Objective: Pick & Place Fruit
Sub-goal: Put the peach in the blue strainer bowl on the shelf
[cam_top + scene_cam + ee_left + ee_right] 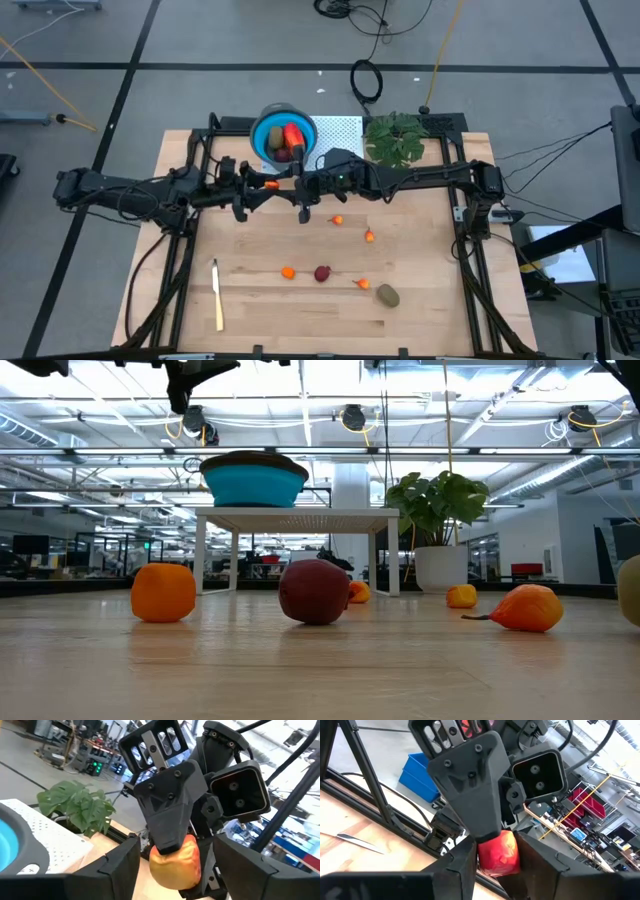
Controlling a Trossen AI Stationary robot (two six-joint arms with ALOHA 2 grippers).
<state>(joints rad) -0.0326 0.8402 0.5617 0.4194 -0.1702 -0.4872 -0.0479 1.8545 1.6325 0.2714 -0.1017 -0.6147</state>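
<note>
A small red-and-yellow fruit piece (270, 185) is held in the air in front of the blue bowl (283, 135), between my two grippers. My right gripper (497, 865) is shut on it. My left gripper (175, 872) faces it from the other side, open, with one finger on each side of the fruit (175, 862). The bowl stands on a white perforated stand (335, 130) and holds a red-orange piece (293, 134) and an olive-brown oval (275, 140). On the table lie a dark red ball (322, 273), an olive-brown oval (388, 295) and several tiny orange pieces (288, 271). My right gripper pinches the fruit piece by its two sides (499, 854) between its fingers (462, 865), coming level from the table's right. The fruit is lifted clear of the table. Whether my left gripper's fingers touch it, I cannot tell.
A cream-yellow knife (217, 293) lies near the table's left near corner. A leafy green plant (395, 138) stands at the far edge, right of the stand. Black frame rails (470, 250) run along the table's sides. Bare wood lies between the arms and the scattered fruit.
</note>
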